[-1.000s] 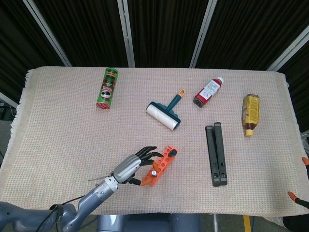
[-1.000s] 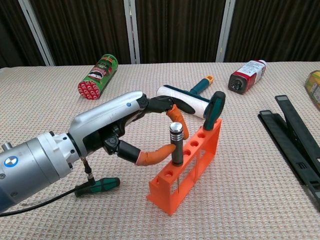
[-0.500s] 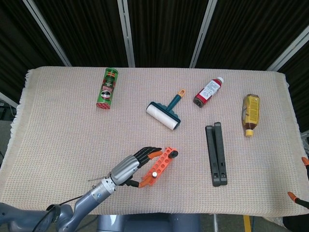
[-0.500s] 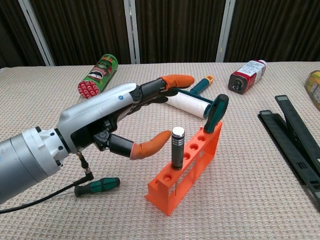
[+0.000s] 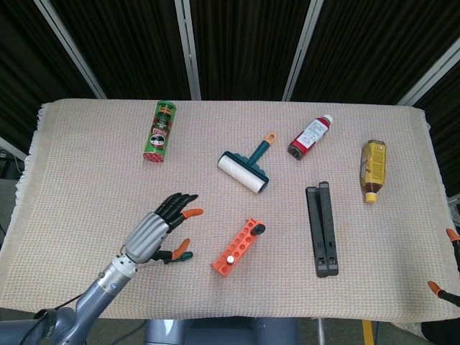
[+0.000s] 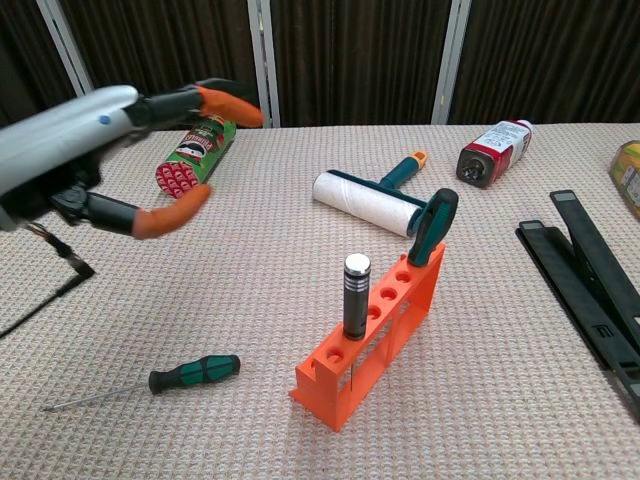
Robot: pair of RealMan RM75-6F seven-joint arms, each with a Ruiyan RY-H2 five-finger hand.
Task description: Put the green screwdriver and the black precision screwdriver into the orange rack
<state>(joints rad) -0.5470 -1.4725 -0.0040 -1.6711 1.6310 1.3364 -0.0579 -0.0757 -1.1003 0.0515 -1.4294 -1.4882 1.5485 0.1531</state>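
Observation:
The orange rack [image 5: 238, 246] [image 6: 383, 330] stands on the cloth near the front middle. A black precision screwdriver [image 6: 354, 296] [image 5: 230, 259] stands upright in a near hole. A dark green handle [image 6: 432, 226] [image 5: 257, 229] sticks up from the rack's far end. A green screwdriver [image 6: 194, 372] lies flat on the cloth left of the rack. My left hand [image 5: 159, 231] [image 6: 105, 140] hovers left of the rack, holding nothing, with its fingers spread. Of my right hand [image 5: 435, 290] only two orange fingertips show at the right edge, apart.
A lint roller [image 5: 244, 171] lies behind the rack. A crisps can [image 5: 160, 131] lies at the back left. A red bottle [image 5: 310, 136] and a yellow bottle [image 5: 372, 169] lie at the back right. Two black bars [image 5: 322, 228] lie right of the rack.
My left hand released the black precision screwdriver, which now stands free in the rack. The hand drew back left and upward, uncovering the green screwdriver on the cloth.

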